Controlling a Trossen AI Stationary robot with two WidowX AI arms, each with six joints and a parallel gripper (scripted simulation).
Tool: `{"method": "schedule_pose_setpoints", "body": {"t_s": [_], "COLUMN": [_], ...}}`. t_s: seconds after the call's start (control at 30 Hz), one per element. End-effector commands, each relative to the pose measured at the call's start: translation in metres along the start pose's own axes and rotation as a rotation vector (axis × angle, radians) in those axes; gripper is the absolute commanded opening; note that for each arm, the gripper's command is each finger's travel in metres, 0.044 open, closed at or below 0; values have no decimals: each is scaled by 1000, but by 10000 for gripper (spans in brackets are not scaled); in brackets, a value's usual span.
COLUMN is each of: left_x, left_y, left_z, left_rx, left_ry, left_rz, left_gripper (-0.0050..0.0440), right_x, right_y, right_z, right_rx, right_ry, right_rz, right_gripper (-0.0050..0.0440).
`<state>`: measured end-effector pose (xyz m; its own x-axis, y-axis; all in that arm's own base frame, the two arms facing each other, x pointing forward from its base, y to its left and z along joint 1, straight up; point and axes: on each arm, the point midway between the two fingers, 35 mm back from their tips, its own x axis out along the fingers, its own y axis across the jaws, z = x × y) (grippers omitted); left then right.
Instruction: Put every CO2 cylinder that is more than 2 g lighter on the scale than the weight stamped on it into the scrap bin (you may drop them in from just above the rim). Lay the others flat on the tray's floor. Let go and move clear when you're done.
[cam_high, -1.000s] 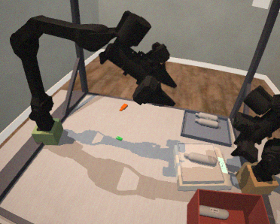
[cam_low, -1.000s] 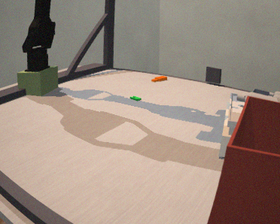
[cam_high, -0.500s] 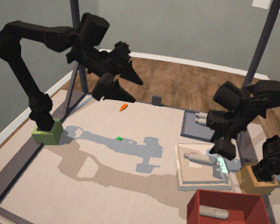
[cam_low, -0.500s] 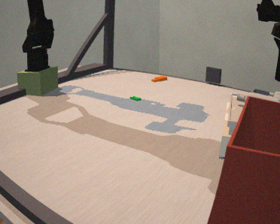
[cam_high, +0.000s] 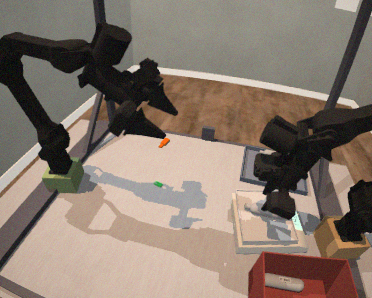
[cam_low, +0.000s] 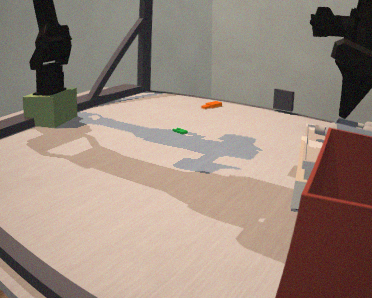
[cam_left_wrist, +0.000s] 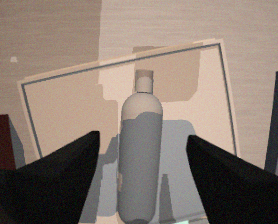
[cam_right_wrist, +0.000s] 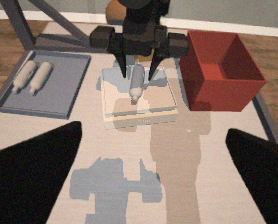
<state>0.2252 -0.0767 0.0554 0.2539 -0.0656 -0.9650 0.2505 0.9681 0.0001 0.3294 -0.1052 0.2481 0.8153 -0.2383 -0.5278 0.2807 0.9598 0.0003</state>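
A grey CO2 cylinder (cam_high: 256, 209) (cam_left_wrist: 141, 165) (cam_right_wrist: 137, 85) lies on the scale (cam_high: 270, 249) (cam_left_wrist: 210, 90) (cam_right_wrist: 140, 120). My left gripper (cam_left_wrist: 144, 140) (cam_right_wrist: 136, 78) is partly open above it, one finger on each side, with gaps showing. The scale's display (cam_high: 297, 221) (cam_left_wrist: 182, 222) is unreadable. Two cylinders (cam_right_wrist: 25, 75) (cam_right_wrist: 41, 77) lie side by side on the blue-grey tray (cam_right_wrist: 75, 75) (cam_high: 250, 162). Another cylinder (cam_high: 285, 283) lies in the red scrap bin (cam_high: 312, 263) (cam_low: 330, 240) (cam_right_wrist: 220, 95). My right gripper (cam_high: 170, 125) (cam_right_wrist: 155, 131) is open and empty, high above the table's far side.
An orange piece (cam_high: 164, 143) (cam_low: 212, 105) and a small green piece (cam_high: 158, 184) (cam_low: 180, 131) lie on the table, away from the scale. The bin stands close beside the scale, its walls well above it; the tray is on the scale's other side.
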Motion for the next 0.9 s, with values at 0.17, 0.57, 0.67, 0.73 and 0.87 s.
{"method": "schedule_pose_setpoints", "body": {"t_s": [0.17, 0.57, 0.67, 0.73, 0.87], "left_x": [8, 22, 27, 30, 36], "left_y": [0, 0, 0, 0, 0], "left_z": [-1, -1, -1, -1, -1], "left_rx": [3, 3, 3, 3, 3], "left_ry": [1, 1, 1, 1, 1], "left_rz": [-2, -2, -2, -2, -2], "left_gripper": [254, 254, 254, 254, 254], "right_x": [-4, -4, -4, -4, -4], "right_y": [0, 0, 0, 0, 0], "right_z": [5, 5, 5, 5, 5], "right_rx": [-1, -1, -1, -1, -1], "right_ry": [-15, -15, -15, -15, -15], "right_rz": [0, 0, 0, 0, 0], "right_gripper": [440, 440, 440, 440, 440]}}
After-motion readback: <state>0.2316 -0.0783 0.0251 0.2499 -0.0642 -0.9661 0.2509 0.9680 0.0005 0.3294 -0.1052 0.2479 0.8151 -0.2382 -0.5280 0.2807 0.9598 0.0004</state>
